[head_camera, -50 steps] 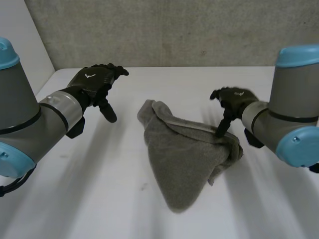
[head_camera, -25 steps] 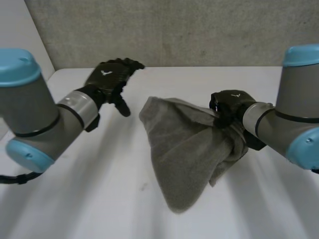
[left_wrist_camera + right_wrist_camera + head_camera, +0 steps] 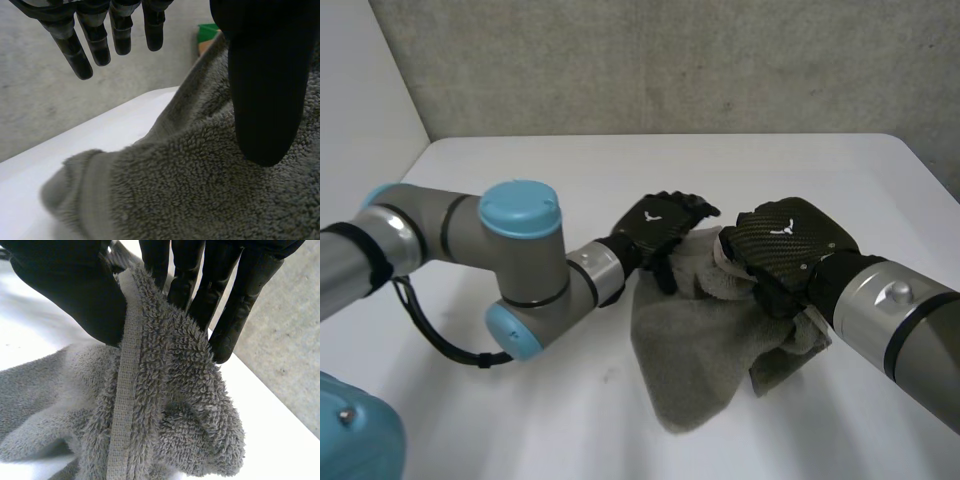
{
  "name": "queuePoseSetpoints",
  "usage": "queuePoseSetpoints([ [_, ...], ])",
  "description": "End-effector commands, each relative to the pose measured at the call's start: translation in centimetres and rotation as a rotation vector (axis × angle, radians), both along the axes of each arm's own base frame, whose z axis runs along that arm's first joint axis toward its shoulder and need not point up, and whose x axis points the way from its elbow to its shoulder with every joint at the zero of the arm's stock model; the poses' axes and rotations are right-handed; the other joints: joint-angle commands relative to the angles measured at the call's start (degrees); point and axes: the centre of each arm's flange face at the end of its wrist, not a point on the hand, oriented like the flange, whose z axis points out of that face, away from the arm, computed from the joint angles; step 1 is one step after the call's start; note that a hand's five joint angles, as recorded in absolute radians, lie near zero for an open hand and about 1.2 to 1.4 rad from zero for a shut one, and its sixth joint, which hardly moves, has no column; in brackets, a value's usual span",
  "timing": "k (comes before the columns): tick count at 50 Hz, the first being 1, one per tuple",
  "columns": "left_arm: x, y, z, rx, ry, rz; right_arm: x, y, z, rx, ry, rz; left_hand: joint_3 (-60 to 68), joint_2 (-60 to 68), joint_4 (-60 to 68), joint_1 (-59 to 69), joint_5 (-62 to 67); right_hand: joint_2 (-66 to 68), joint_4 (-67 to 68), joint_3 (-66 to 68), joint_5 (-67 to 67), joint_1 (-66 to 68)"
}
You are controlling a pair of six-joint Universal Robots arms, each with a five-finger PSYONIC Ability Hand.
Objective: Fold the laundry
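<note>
The hemmed edge of the grey towel (image 3: 165, 405) is pinched between the fingers (image 3: 235, 300) and thumb (image 3: 70, 290) of the right hand (image 3: 785, 245), and the cloth is bunched beneath that grip. The fingers of the left hand (image 3: 655, 222) are held straight and spread, clear of the cloth, with its thumb just over the pile; nothing is gripped by it. In the head view the left hand is seen at 9 o'clock of the right hand, both at the towel's raised end. The rest of the towel is spread on the white table (image 3: 500, 420) toward 6 o'clock.
</note>
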Motion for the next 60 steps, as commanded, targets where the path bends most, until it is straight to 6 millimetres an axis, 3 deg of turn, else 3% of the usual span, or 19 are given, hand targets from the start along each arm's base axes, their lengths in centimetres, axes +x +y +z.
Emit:
queuePoseSetpoints([
  [1,-2.5,1.1,-0.4,-0.014,0.033,-0.139,-0.3,1.5,0.7,-0.043,0.02,0.041,1.2,1.1,1.1,1.2,1.1,13.7,11.9,13.2,14.9,26.5],
  [5,-3.1,1.8,-1.1,0.016,0.039,-0.208,-0.3,1.7,1.0,-0.065,0.022,0.047,7.5,7.5,7.5,7.6,7.5,13.7,11.9,13.2,14.9,26.5],
  [7,-3.3,2.7,-1.9,0.091,0.046,-0.272,-0.4,1.6,1.1,-0.074,0.02,0.04,25.9,25.9,25.9,26.0,25.9,13.7,11.9,13.2,14.9,26.5],
  [8,-3.3,2.8,-1.9,0.092,0.046,-0.273,-0.4,1.6,1.1,-0.074,0.02,0.039,26.1,26.0,26.0,26.1,26.0,13.7,11.9,13.2,14.9,26.5],
  [9,-3.4,2.9,-2.1,0.123,0.055,-0.28,-0.5,1.4,1.2,-0.079,0.018,0.035,53.0,53.0,53.0,53.1,52.9,13.7,11.9,13.2,14.9,26.5],
  [10,-3.4,2.7,-2.0,0.134,0.063,-0.272,-0.6,1.2,1.3,-0.084,0.017,0.027,67.6,67.5,67.6,67.6,67.5,13.7,11.9,13.2,14.9,26.5],
  [13,-3.4,2.3,-1.7,0.128,0.073,-0.243,-0.6,1.1,1.3,-0.086,0.019,0.028,67.7,67.7,67.7,67.8,67.7,13.7,11.9,13.2,14.9,26.5],
  [16,-2.7,-0.3,0.0,0.069,0.097,-0.086,-0.5,0.9,1.5,-0.097,0.02,0.028,67.7,67.7,67.7,67.8,67.7,13.7,11.9,13.2,14.9,26.5],
  [18,0.5,-4.9,4.0,-0.029,0.157,0.185,-0.2,0.2,1.8,-0.141,0.02,0.03,67.7,67.7,67.7,67.8,67.7,13.7,11.9,13.2,14.9,26.5],
  [19,0.5,-4.9,4.0,-0.03,0.157,0.186,-0.2,0.2,1.8,-0.141,0.02,0.03,67.7,67.7,67.7,67.8,67.7,13.7,11.9,13.2,14.9,26.5],
  [21,3.9,-7.3,8.6,-0.139,0.242,0.406,0.4,-1.1,1.6,-0.192,0.029,0.028,67.7,67.7,67.7,67.8,67.7,13.7,11.9,13.2,14.9,26.5],
  [24,4.8,-7.0,10.2,-0.17,0.272,0.446,0.9,-1.9,1.3,-0.207,0.034,0.028,67.7,67.7,67.7,67.8,67.7,13.7,11.9,13.2,14.9,26.5],
  [28,7.2,-3.7,13.1,-0.227,0.307,0.453,2.1,-3.7,1.0,-0.221,0.035,0.024,67.7,67.7,67.7,67.8,67.7,13.7,11.9,13.2,14.9,26.5],
  [32,8.7,-0.9,12.5,-0.203,0.273,0.456,2.7,-5.1,0.5,-0.218,0.042,0.007,67.7,67.7,67.7,67.8,67.7,13.7,11.9,13.2,14.9,26.5],
  [37,11.5,4.8,9.3,-0.142,0.133,0.45,3.5,-7.3,-1.1,-0.201,0.069,-0.036,67.7,67.7,67.7,67.8,67.7,13.7,11.9,13.2,14.9,26.5],
  [42,12.8,7.2,6.9,-0.143,-0.01,0.445,4.2,-7.5,-2.3,-0.175,0.082,-0.029,67.7,67.7,67.7,67.8,67.7,13.7,11.9,13.2,14.9,26.5],
  [49,14.1,9.0,4.3,-0.058,-0.239,0.416,3.9,-5.3,-3.5,-0.034,0.173,0.014,67.7,67.7,67.7,67.8,67.7,13.7,11.9,13.2,14.9,26.5],
  [54,14.3,9.5,4.6,0.021,-0.311,0.393,3.4,-4.3,-4.4,0.092,0.255,0.042,67.7,67.7,67.7,67.8,67.7,13.7,11.9,13.2,14.9,26.5],
  [60,13.0,7.0,4.5,0.055,-0.363,0.383,4.4,-6.0,-5.1,0.06,0.315,0.069,67.7,67.7,67.7,67.8,67.7,13.7,11.9,13.2,14.9,26.5],
])
